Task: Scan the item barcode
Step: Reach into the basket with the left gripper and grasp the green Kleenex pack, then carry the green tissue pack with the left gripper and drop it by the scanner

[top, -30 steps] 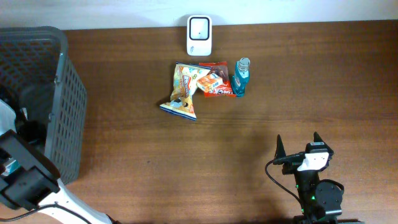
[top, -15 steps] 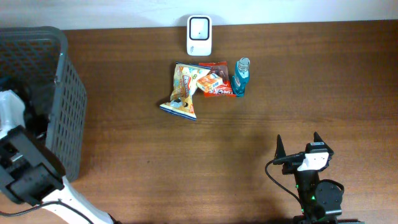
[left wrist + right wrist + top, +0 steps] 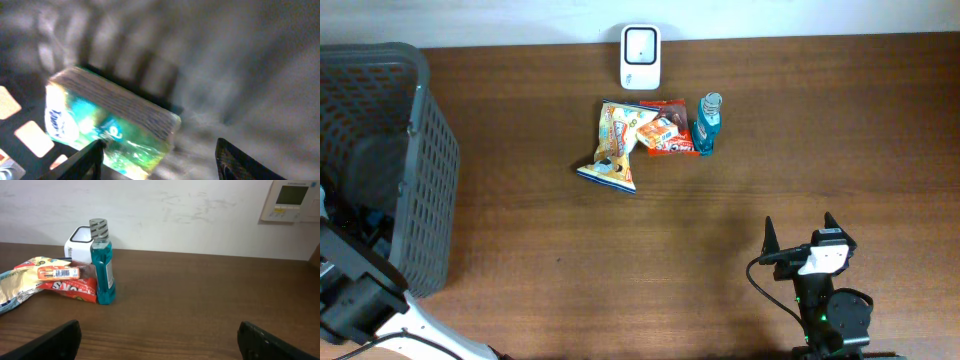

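Green-and-blue plastic-wrapped packet [image 3: 107, 125]: tilted inside the dark grey mesh basket [image 3: 425, 150], just ahead of the left gripper [image 3: 157, 150].
Left gripper: jaws apart, packet's corner between them, nothing clamped.
Right gripper [image 3: 160, 342]: spread wide, empty, above brown wooden desk [image 3: 200, 295], well apart from packet.
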Available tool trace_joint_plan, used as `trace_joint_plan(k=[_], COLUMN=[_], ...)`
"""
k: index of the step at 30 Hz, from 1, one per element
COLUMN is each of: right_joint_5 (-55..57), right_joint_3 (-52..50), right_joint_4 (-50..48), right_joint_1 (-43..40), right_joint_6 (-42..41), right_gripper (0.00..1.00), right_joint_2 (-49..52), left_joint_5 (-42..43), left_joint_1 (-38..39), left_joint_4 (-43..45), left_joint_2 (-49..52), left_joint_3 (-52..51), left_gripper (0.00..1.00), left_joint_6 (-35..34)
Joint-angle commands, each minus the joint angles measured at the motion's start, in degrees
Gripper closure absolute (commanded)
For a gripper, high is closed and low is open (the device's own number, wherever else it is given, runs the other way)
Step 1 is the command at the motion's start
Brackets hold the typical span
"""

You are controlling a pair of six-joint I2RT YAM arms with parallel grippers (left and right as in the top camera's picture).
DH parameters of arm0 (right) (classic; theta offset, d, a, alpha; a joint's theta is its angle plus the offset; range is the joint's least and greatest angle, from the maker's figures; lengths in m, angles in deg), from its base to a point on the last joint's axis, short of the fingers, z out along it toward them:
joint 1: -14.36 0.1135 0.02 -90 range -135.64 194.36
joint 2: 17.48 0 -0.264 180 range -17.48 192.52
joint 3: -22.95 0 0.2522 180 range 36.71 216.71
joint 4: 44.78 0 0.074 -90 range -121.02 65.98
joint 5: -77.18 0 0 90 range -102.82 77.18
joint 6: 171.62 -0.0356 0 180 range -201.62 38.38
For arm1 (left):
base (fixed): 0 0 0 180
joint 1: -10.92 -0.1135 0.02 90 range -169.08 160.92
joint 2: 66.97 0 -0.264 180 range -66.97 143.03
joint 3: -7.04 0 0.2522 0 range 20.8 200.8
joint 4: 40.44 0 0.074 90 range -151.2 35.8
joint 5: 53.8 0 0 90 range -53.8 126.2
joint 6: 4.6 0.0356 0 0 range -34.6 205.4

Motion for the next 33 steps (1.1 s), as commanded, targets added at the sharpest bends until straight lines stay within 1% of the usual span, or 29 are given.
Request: trace_joint_plan(k=[1, 5, 7, 8, 10, 11, 12, 13, 18, 20, 21, 24, 27, 30, 33], right_joint_5=[0.1, 0.1, 0.1, 0.1, 0.1, 0.1, 0.1, 0.1, 0.1, 0.1, 0.1, 0.1, 0.1, 0.1, 0.1], right_joint_3=[-0.5, -0.5, -0.5, -0.5, -0.5, -0.5, -0.5, -0.5, -0.5, -0.5, -0.5, -0.5, -0.5, -0.5, -0.5], right_joint_4=[0.2, 0.2, 0.2, 0.2, 0.2, 0.2, 0.2, 0.2, 0.2, 0.2, 0.2, 0.2, 0.2, 0.2, 0.2], right_joint_1=[-0.4, -0.4, -0.4, -0.4, -0.4, -0.4, -0.4, -0.4, -0.4, -0.4, -0.4, -0.4, -0.4, -0.4, -0.4], right_joint_6=[0.3, 0.3, 0.3, 0.3, 0.3, 0.3, 0.3, 0.3, 0.3, 0.3, 0.3, 0.3, 0.3, 0.3, 0.3], right_gripper=[0.02, 0.02, 0.02, 0.02, 0.02, 0.02, 0.02, 0.02, 0.01, 0.02, 0.02, 0.02, 0.02, 0.02, 0.02], right_joint_2=[-0.4, -0.4, -0.4, -0.4, -0.4, -0.4, -0.4, -0.4, -0.4, -0.4, -0.4, -0.4, -0.4, -0.4, -0.4], left_joint_5=[2.3, -2.2, -2.8, -2.8, -2.9, -2.9, -2.8, -2.8, -2.6, -2.4, -1.1, 7.5, 17.8, 23.5, 30.8], left_joint_1=[-0.3, -0.3, -0.3, -0.3, -0.3, -0.3, -0.3, -0.3, -0.3, -0.3, -0.3, -0.3, -0.2, 0.3, 2.6], left_joint_4=[-0.2, 0.3, 0.3, 0.3, 0.2, 0.2, 0.2, 0.2, 0.0, -0.9, -1.7, -3.1, -4.1, -3.5, -1.7], left_joint_2=[1.0, 1.0, 1.0, 1.0, 1.0, 1.0, 1.0, 1.0, 1.0, 0.9, 0.9, 0.0, -2.1, -5.0, -9.4], left_joint_3=[0.2, -1.9, -1.9, -1.9, -1.9, -1.9, -1.9, -1.9, -1.2, 1.3, 3.8, 12.7, 24.3, 31.9, 39.0], left_gripper=[0.39, 0.41, 0.52, 0.59, 0.65, 0.73, 0.88, 0.99, 1.0, 1.0, 1.0, 1.0, 1.0, 1.0, 1.0], left_joint_6=[-0.4, -0.4, -0.4, -0.4, -0.4, -0.4, -0.4, -0.4, -0.4, -0.4, 1.0, 7.0, 9.2, 9.5, 9.6])
